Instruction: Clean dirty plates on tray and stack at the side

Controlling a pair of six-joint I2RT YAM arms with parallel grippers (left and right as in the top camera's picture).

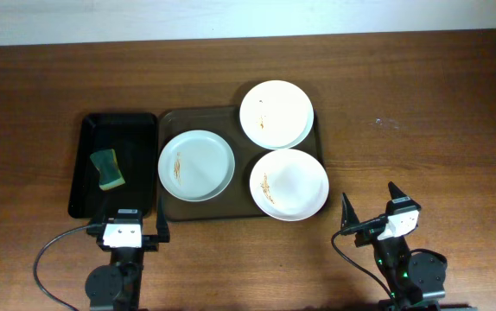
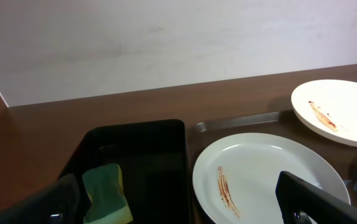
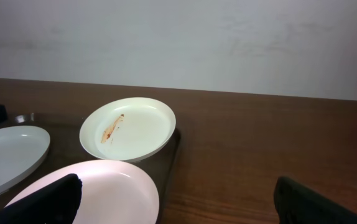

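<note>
- Plates point(image 1: 196, 165) point(image 1: 276, 114) point(image 1: 289, 184): 3, round, white, shallow, all face up. Round, so no long axis. All sit on the tray point(image 1: 179, 121), mid frame in overhead view.
- Tray: dark brown, rounded corners, low rim. Long axis runs left-right across overhead frame.
- Left plate point(image 2: 259, 174): wholly inside tray's left half. Orange-brown smear on its left part, streak running approx top-to-bottom of overhead frame.
- Upper plate point(image 3: 129, 127): at tray's upper right corner, overhangs the top rim. Small smear left of its ctr.
- Lower-right plate point(image 3: 104, 186): at tray's lower right corner, edge pokes just past the right rim. Smear on its left part. Just below upper plate & just right of left plate; can't tell if rims touch.
- Black bin point(image 1: 88, 130): just left of tray, long axis top-to-bottom of frame. Green/yellow sponge point(image 1: 105, 168) lies in it, left of ctr, tilted a bit.
- L gripper point(image 1: 125, 223): bottom left of overhead, just below the bin/tray seam. Claw spread wide, nothing in it. In left wrist view its fingers point(image 2: 321, 199) sit at both lower corners, w/ sponge & left plate beyond.
- R gripper point(image 1: 369, 194): bottom right of overhead, over bare wooden table point(image 1: 421, 104), right of lower-right plate, not touching it. Claw wide apart, empty. Fingers point(image 3: 315, 202) at lower corners of right wrist view.
</note>
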